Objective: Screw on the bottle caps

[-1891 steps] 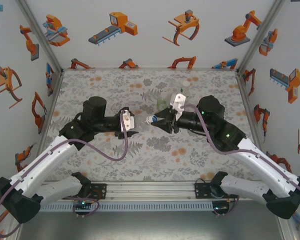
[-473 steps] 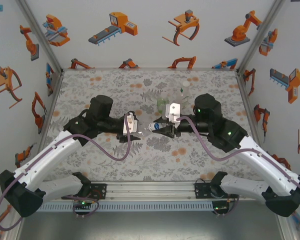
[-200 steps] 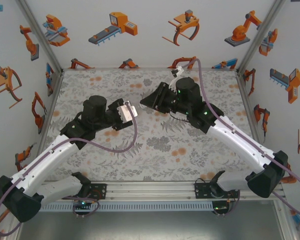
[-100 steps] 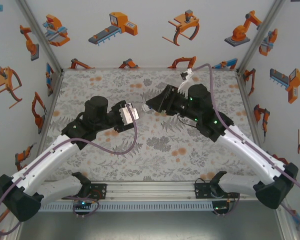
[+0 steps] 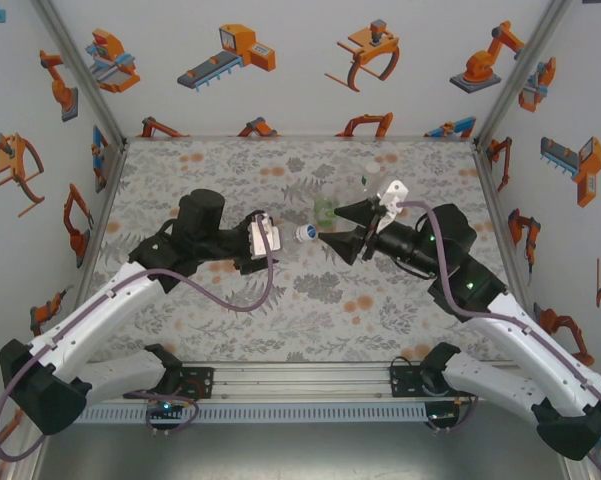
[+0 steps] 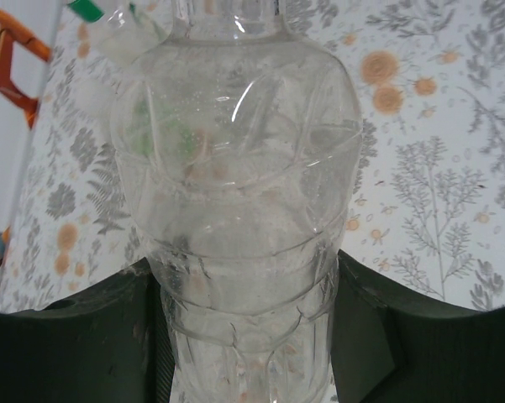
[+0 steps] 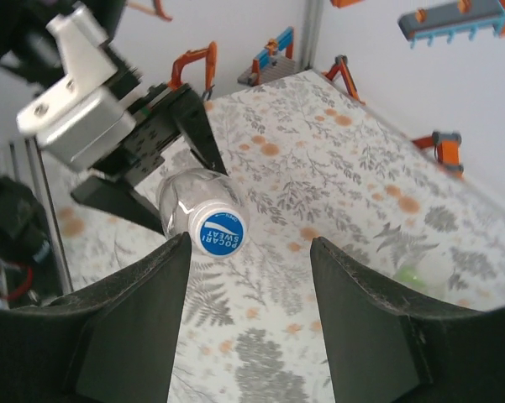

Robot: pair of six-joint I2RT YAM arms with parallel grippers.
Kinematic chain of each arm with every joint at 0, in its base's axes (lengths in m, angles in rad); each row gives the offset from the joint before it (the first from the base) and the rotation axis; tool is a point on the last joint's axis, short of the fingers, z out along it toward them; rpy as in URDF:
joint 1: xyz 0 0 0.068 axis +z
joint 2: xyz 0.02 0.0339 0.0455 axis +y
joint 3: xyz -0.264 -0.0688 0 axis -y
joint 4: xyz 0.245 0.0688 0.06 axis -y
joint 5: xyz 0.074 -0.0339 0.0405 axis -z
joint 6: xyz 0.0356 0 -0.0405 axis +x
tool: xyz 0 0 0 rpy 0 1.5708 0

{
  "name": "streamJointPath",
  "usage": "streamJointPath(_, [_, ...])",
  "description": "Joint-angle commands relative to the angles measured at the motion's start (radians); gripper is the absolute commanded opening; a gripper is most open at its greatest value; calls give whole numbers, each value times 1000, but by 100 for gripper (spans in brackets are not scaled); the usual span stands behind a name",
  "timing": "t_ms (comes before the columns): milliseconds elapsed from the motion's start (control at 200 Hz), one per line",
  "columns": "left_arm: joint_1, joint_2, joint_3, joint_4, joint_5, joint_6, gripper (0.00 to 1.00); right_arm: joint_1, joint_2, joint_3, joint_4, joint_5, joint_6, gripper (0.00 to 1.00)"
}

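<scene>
My left gripper (image 5: 280,240) is shut on a colourless bottle (image 5: 292,237) and holds it lying level, neck to the right. In the left wrist view the bottle (image 6: 239,193) stands between the fingers (image 6: 365,327). A blue cap (image 5: 306,234) sits on its neck. My right gripper (image 5: 332,228) faces that cap, open, with nothing between its jaws. In the right wrist view the blue cap (image 7: 218,234) is just off the tip of the left finger (image 7: 134,327), in front of the open gripper (image 7: 250,242).
A green bottle (image 5: 325,210) stands just behind the right gripper's fingers, and another colourless bottle (image 5: 370,182) stands further back right. Patterned table (image 5: 220,310) spreads in front of both arms. Printed walls close off the left, back and right.
The right arm shifted and turned a little to face the cap, and its jaws opened. The left arm carried the bottle slightly right and forward.
</scene>
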Motion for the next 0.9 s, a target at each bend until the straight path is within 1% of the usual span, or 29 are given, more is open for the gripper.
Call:
streamJointPath(0, [-7,13,47,-63,125,48,0,-2,-13,15,-97,-183,-287,56])
streamJointPath(140, [-13,43,69,-116,168,72,0,-2,3,37,-160,-267,-372,56])
streamJointPath(310, [-27,65,93,-167,168,100,0,-2,54,86,-215,-346,-395,54])
streamJointPath(586, [-33,59,92,-171,167,105,0,-2,80,94,-197,-343,-395,46])
streamJointPath(796, [-35,57,92,-171,167,104,0,-2,90,93,-199,-358,-395,44])
streamJointPath(896, [-34,57,93,-170,166,105,0,-2,95,93,-194,-371,-389,44])
